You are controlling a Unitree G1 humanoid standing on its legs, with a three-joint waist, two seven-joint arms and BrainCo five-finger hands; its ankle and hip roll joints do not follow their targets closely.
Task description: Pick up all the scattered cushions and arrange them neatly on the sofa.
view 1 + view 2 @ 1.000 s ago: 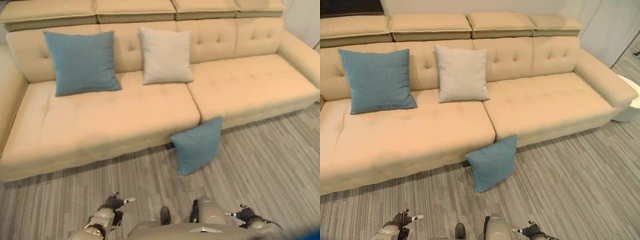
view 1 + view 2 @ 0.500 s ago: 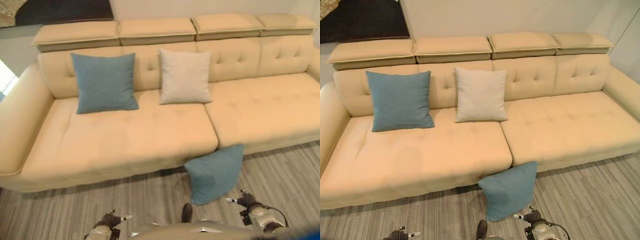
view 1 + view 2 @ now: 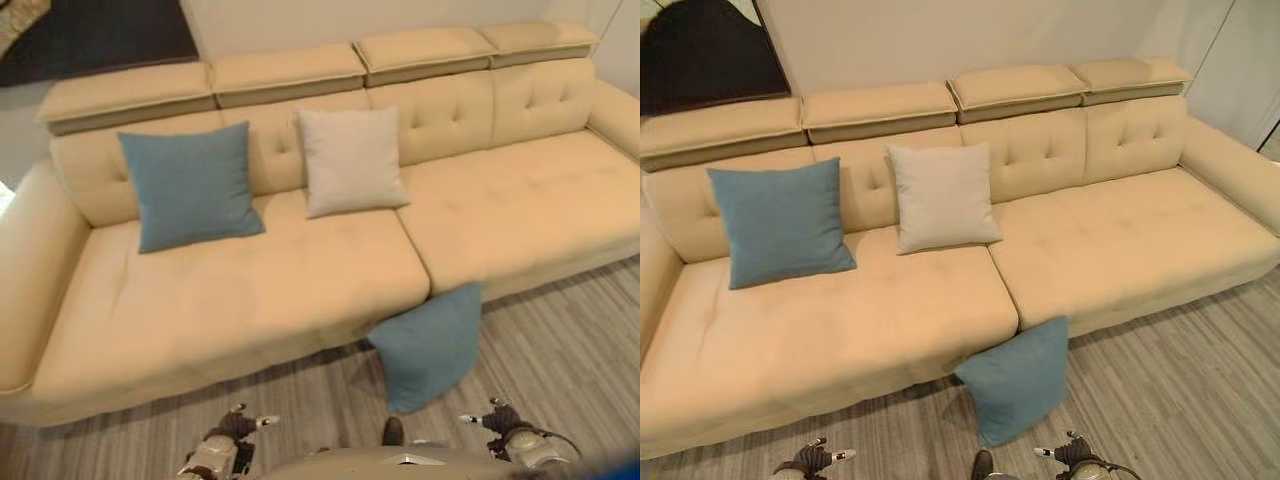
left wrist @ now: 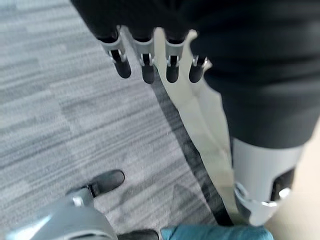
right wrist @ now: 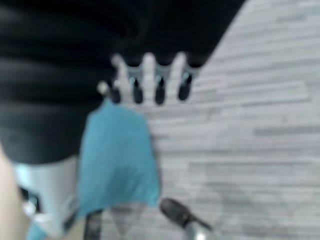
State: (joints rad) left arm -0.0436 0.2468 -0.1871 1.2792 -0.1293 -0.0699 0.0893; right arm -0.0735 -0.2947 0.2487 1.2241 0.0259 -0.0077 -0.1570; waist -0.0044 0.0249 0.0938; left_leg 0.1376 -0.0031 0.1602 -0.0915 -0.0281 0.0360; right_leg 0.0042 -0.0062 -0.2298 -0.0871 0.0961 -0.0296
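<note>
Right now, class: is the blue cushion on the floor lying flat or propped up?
Propped up: the blue cushion stands on one corner on the floor, its upper edge leaning against the sofa front.

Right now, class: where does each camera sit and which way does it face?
Eye views: on the head, looking down at the beige sofa, with both hands low in view.
Left wrist view: along the left hand at the grey floor.
Right wrist view: along the right hand.
All share the blue floor cushion.
</note>
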